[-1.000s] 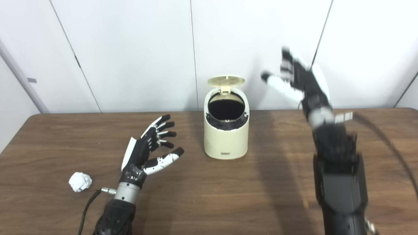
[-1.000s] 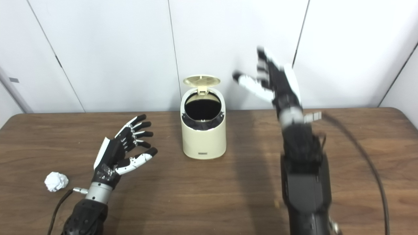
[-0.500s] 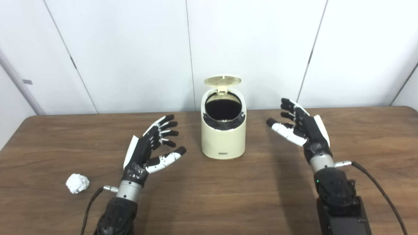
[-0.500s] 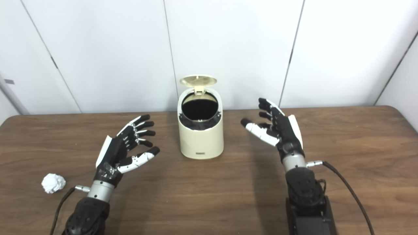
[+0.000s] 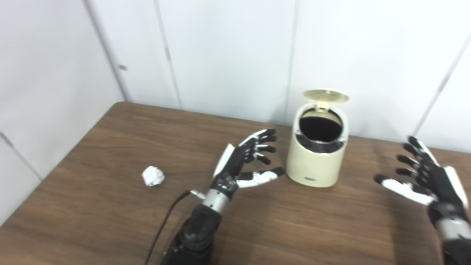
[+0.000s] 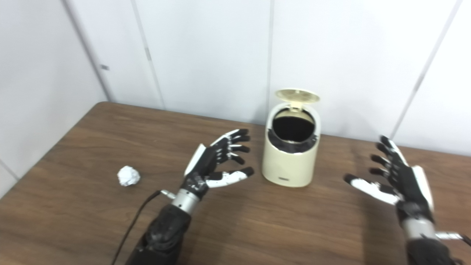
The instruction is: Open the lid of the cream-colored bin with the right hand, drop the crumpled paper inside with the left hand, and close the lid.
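The cream-colored bin (image 5: 315,160) stands on the table near the back wall, its round lid (image 5: 325,95) tipped up and the dark inside showing. A white crumpled paper ball (image 5: 153,176) lies on the wood to the left. My left hand (image 5: 243,163) hovers open between the paper and the bin, fingers spread toward the bin. My right hand (image 5: 427,180) is open to the right of the bin, low over the table, holding nothing.
The brown wooden table (image 5: 110,147) has its left edge and back left corner in view. White wall panels stand close behind the bin. A black cable (image 5: 165,224) trails from my left wrist toward the front edge.
The camera has swung to the left, so the whole scene sits further right. My right hand came down from high beside the lid to low over the table, right of the bin.
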Robot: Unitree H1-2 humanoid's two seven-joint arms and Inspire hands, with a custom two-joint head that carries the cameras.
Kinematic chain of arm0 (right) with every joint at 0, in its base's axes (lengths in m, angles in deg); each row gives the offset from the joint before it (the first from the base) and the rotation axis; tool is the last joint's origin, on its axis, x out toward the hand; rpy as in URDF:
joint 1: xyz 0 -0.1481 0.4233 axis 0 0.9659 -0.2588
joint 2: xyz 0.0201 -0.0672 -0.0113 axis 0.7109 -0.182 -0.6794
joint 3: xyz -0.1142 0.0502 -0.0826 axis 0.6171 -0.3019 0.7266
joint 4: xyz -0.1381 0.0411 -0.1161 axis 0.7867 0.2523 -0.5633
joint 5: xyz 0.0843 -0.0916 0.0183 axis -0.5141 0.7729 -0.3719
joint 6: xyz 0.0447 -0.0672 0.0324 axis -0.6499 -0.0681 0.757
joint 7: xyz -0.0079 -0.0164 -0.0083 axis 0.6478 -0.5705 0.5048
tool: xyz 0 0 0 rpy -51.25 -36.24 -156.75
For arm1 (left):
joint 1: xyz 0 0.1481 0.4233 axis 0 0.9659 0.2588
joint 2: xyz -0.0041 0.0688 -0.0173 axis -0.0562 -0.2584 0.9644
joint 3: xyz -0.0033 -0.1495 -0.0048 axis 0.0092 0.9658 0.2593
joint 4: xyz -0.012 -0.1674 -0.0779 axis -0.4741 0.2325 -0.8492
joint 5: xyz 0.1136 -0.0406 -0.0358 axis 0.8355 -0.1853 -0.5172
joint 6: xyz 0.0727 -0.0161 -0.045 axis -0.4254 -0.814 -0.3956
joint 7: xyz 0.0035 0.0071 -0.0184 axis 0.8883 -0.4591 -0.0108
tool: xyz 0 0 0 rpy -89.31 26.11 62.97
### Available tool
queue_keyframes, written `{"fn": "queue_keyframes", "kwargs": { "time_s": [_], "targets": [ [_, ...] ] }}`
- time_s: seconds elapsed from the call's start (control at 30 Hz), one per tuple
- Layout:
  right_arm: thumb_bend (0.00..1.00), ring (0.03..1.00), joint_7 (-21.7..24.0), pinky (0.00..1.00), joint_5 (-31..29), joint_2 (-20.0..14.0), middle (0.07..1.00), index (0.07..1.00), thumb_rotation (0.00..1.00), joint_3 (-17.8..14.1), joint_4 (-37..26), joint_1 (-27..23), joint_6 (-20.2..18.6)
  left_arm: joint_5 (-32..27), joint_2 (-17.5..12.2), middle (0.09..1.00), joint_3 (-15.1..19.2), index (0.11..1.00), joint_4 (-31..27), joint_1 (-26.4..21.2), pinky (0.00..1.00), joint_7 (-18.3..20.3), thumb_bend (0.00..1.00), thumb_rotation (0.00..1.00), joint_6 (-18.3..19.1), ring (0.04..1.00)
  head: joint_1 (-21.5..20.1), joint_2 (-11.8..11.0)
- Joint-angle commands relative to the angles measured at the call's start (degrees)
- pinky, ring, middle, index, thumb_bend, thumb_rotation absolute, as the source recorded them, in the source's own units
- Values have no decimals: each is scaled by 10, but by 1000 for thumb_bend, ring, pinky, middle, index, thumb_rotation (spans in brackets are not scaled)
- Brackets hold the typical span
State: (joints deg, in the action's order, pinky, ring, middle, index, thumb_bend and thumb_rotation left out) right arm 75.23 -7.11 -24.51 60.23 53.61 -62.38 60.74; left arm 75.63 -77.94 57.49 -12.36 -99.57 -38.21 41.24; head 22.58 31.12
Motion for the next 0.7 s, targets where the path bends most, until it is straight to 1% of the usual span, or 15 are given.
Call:
{"fn": "queue_keyframes", "kwargs": {
  "time_s": [0.0,0.03,0.07,0.13,0.2,0.27,0.3,0.37,0.4,0.43,0.47,0.5,0.53,0.57,0.67],
  "targets": [
    [777,842,1,732,-3,-5,916,935,196,3,-27,-17,-5,3,-2,779,4,809,-14,-14,546,-14,676,114,-41,689,13,-2],
    [784,838,2,725,-2,-7,915,935,207,4,-29,-16,-6,6,-3,776,5,803,-16,-13,544,-15,669,106,-43,687,15,-3],
    [789,835,1,720,0,-10,914,935,214,6,-28,-15,0,20,-8,774,6,799,-26,-9,543,-18,665,102,-30,686,24,-7],
    [807,812,0,663,4,-12,904,929,222,9,-28,-14,5,43,-15,777,7,801,-46,-3,553,-21,660,111,-3,706,30,-8],
    [815,799,-2,633,8,-13,897,924,225,9,-31,-14,-1,89,-28,780,8,804,-78,5,559,-21,669,138,46,718,34,-10],
    [821,792,-1,625,8,-14,890,916,221,9,-36,-13,-10,139,-49,783,5,801,-115,10,550,-14,679,148,94,720,36,-10],
    [823,790,0,619,9,-15,888,913,222,10,-37,-13,-10,180,-65,783,0,797,-138,12,548,-5,678,142,122,718,37,-10],
    [821,785,0,597,8,-18,884,912,229,10,-36,-12,-7,261,-102,768,-12,767,-189,10,568,31,675,145,185,708,37,-10],
    [820,781,0,584,8,-19,882,911,231,10,-36,-12,-5,285,-114,761,-18,757,-205,10,570,43,680,145,206,704,37,-10],
    [820,779,0,578,7,-20,881,911,231,10,-34,-13,-2,334,-142,758,-27,753,-235,5,570,84,682,145,239,701,37,-10],
    [833,765,0,548,6,-21,876,905,239,10,-31,-14,2,368,-165,746,-34,732,-259,1,534,118,704,146,264,678,37,-10],
    [836,759,0,533,6,-22,874,902,241,10,-30,-15,4,392,-180,740,-39,724,-276,-3,519,143,722,135,282,669,37,-10],
    [838,755,-1,526,4,-23,873,901,242,9,-27,-16,8,409,-201,737,-40,720,-297,-8,512,175,731,130,301,664,34,-11],
    [841,750,-2,515,4,-24,871,898,246,9,-25,-17,10,415,-217,730,-37,713,-311,-13,510,196,772,94,312,666,34,-11],
    [848,741,-3,503,2,-26,867,891,258,9,-19,-20,12,424,-252,720,-29,706,-336,-27,515,242,833,42,337,676,34,-11]
  ]
}}
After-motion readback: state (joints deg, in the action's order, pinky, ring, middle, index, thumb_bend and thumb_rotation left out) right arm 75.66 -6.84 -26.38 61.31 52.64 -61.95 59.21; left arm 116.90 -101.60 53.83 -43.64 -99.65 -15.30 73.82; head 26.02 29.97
